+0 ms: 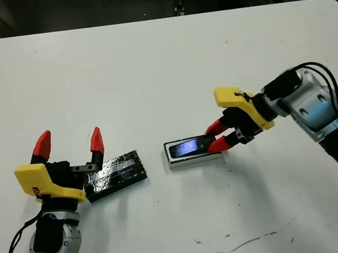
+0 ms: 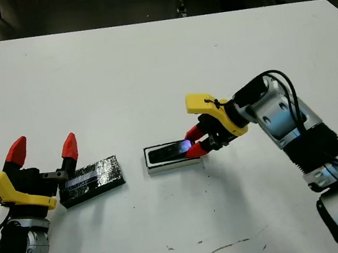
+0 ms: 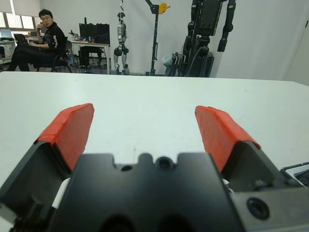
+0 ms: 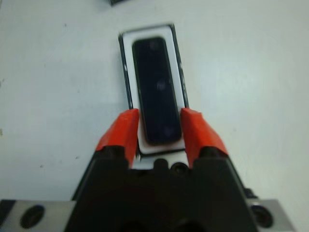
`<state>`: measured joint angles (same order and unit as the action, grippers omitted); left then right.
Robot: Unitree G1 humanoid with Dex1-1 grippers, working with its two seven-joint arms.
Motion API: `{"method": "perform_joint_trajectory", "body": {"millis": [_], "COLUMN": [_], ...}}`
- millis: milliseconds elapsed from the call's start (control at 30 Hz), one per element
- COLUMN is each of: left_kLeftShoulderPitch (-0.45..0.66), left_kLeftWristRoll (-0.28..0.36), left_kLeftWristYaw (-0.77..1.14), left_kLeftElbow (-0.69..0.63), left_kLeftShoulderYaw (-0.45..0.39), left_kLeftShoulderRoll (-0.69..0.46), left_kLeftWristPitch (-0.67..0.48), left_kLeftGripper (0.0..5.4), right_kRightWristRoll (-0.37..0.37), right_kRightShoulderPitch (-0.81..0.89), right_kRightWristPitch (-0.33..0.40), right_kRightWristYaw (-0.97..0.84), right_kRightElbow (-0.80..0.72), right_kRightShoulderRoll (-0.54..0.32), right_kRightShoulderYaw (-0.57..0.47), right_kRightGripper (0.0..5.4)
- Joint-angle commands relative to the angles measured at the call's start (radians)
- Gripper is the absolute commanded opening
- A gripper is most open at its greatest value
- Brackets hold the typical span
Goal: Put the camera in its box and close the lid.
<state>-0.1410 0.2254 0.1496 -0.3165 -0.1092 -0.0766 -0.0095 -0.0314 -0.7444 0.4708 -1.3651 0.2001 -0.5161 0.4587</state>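
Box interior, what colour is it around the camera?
White around the black camera in the box, clearest in the right wrist view.

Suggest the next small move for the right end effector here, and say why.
Probably open the right end effector and back it away. The camera already lies inside the box, with the red fingers on either side of its near end. The lid lies on the table beside the open left end effector, so closing comes next.
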Motion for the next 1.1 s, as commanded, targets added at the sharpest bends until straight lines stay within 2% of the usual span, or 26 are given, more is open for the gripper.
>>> {"method": "perform_joint_trajectory", "body": {"millis": [33,133,300,467,600,700,767,967,1000,1100], "left_kLeftShoulderPitch": [-0.01,-0.012,-0.012,-0.012,-0.012,-0.011,-0.011,-0.012,-0.012,-0.011], "left_kLeftWristRoll": [-0.004,-0.008,-0.002,-0.001,-0.005,0.001,0.002,0.001,0.001,-0.002], "left_kLeftWristYaw": [-0.004,-0.004,-0.004,0.001,0.001,0.004,0.004,0.0,0.002,0.0], "left_kLeftElbow": [0.0,-0.002,-0.001,0.002,0.002,0.004,0.005,0.002,0.003,0.005], "left_kLeftShoulderYaw": [0.0,0.001,-0.001,0.0,0.001,-0.001,-0.001,0.0,0.0,0.001], "left_kLeftShoulderRoll": [0.0,-0.003,0.0,-0.003,-0.005,-0.004,-0.004,-0.002,-0.002,-0.003], "left_kLeftWristPitch": [0.006,0.007,0.009,0.006,0.004,0.002,0.005,0.009,0.007,0.006], "left_kLeftGripper": [5.4,5.4,5.4,5.4,5.4,5.4,5.4,5.4,5.4,5.4], "right_kRightWristRoll": [0.012,0.025,0.015,-0.008,-0.046,-0.076,-0.121,-0.232,-0.234,-0.217], "right_kRightShoulderPitch": [0.025,0.026,0.01,0.006,0.01,0.009,0.032,0.18,0.214,0.334], "right_kRightWristPitch": [-0.063,-0.115,-0.135,-0.099,-0.087,-0.044,-0.01,0.241,0.258,0.195], "right_kRightWristYaw": [0.029,0.041,0.04,0.033,0.024,0.029,0.066,0.367,0.429,0.576], "right_kRightElbow": [-0.023,-0.04,-0.031,-0.054,-0.093,-0.134,-0.179,-0.427,-0.48,-0.581], "right_kRightShoulderRoll": [-0.021,-0.04,-0.056,-0.074,-0.093,-0.112,-0.11,-0.035,-0.014,0.057], "right_kRightShoulderYaw": [-0.013,-0.021,-0.044,-0.089,-0.135,-0.166,-0.229,-0.419,-0.435,-0.448], "right_kRightGripper": [2.89,3.41,4.13,4.95,5.39,5.39,5.39,5.39,5.39,5.09]}}
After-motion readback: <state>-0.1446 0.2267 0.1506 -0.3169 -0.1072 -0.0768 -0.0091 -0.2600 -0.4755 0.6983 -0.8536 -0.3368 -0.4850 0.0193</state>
